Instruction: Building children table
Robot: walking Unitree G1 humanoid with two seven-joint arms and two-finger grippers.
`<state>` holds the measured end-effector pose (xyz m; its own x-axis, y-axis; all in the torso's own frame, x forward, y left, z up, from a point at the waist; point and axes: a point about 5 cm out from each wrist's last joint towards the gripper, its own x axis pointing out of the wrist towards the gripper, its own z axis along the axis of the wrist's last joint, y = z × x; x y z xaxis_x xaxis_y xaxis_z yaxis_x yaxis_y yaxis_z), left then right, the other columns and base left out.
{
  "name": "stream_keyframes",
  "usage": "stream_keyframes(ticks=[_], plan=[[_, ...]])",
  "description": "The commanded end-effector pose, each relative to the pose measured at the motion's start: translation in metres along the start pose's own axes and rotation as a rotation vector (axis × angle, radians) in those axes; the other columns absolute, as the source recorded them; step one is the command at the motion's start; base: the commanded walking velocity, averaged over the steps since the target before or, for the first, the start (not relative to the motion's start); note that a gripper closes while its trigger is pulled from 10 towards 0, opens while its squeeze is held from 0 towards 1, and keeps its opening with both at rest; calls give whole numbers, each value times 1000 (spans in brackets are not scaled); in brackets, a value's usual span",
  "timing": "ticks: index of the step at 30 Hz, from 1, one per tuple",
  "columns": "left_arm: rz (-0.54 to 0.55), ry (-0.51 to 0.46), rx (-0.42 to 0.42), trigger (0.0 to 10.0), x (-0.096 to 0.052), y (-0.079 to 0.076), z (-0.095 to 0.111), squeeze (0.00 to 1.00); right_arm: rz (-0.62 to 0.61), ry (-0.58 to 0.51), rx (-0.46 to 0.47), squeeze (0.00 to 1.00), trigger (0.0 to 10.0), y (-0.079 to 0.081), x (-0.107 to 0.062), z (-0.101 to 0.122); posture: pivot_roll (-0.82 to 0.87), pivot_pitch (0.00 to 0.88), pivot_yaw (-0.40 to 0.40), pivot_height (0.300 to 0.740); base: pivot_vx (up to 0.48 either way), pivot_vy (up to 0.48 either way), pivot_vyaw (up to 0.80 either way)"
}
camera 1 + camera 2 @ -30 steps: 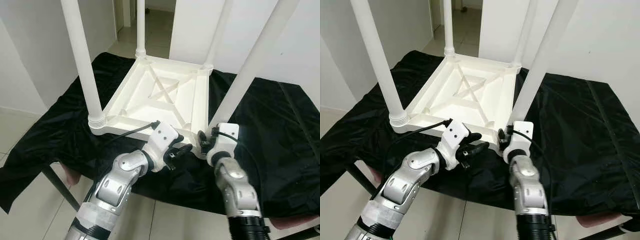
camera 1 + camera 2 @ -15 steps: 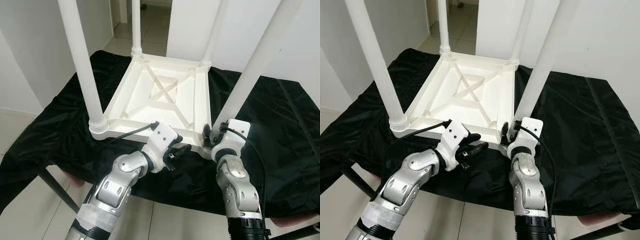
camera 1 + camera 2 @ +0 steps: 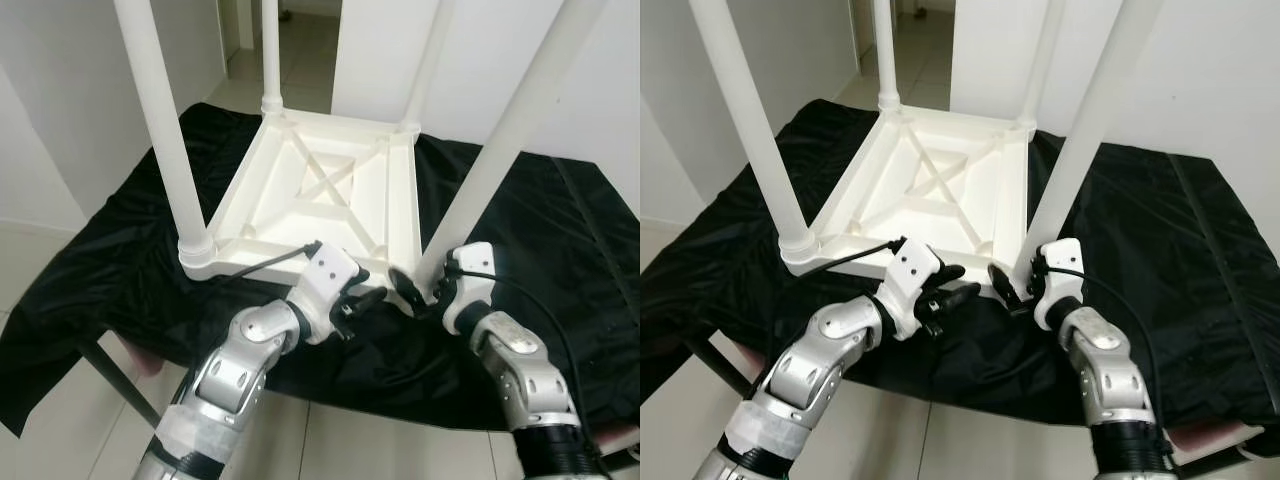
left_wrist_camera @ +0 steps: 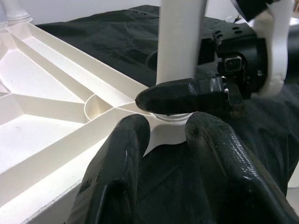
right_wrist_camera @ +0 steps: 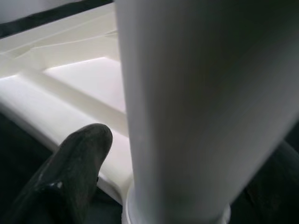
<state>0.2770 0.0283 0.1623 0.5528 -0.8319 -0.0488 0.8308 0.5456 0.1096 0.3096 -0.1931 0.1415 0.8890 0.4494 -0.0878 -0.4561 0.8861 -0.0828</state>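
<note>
Four white legs are seen rising from an upturned white children's table point(image 3: 320, 195), which is laid top-down on a black cloth point(image 3: 530, 240) spread over the bench point(image 3: 115, 375); the table is placed at the centre of the head views, with its ribbed underside and crossed braces turned up. The near-right leg point(image 3: 500, 150) is seated in the corner socket at about 5 o'clock of the frame, and it is shown as a broad white column in the right wrist view, standing in its threaded collar.

The right tool point(image 3: 415, 290) is held at the base of that leg, at the table's near-right corner; one black finger point(image 5: 74, 163) is seen on one side of the leg, and the tool appears to be spread around the leg rather than clamped, though the far finger is hidden behind the column, so contact cannot be confirmed.

The left tool point(image 3: 355, 305) is held just beside the near edge of the table, at about 6 o'clock of the frame; its two fingers point(image 4: 121, 158) are shown apart and nothing is held between them, with their tips near the same corner socket. In the left wrist view a finger of the right tool is seen lying across the foot of the leg.

A tiled floor point(image 3: 40, 270) and white walls are seen around the bench.
</note>
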Motion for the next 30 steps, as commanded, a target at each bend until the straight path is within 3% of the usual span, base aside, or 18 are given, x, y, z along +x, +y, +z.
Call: stream_keyframes(ticks=[1, 11, 19, 20, 30], plan=[[0, 7, 6, 10000, 1, 1, 1, 0, 90, 9, -33, 0, 10000, -1, 6, 0, -37, 0, -33, 740, 0, 0, 0], [-2, 4, 11, 10000, 1, 2, 2, 0, 222, 45, -94, 0, 10000, -4, 23, 0, -19, 0, -35, 740, 0, 0, 0], [-6, 9, 13, 10000, 0, 1, 2, 0, 258, 48, -118, 0, 10000, -5, 26, -4, -19, 0, -35, 740, 0, 0, 0], [-7, 10, 14, 10000, 0, 1, 2, 0, 284, 44, -106, 0, 0, -6, 26, -5, -17, 0, -34, 740, 0, 0, 0], [-10, 16, 17, 10000, 1, 0, 0, 0, 271, 24, -21, 0, 0, -5, 15, -12, -26, 0, -38, 740, 0, 0, 0]])
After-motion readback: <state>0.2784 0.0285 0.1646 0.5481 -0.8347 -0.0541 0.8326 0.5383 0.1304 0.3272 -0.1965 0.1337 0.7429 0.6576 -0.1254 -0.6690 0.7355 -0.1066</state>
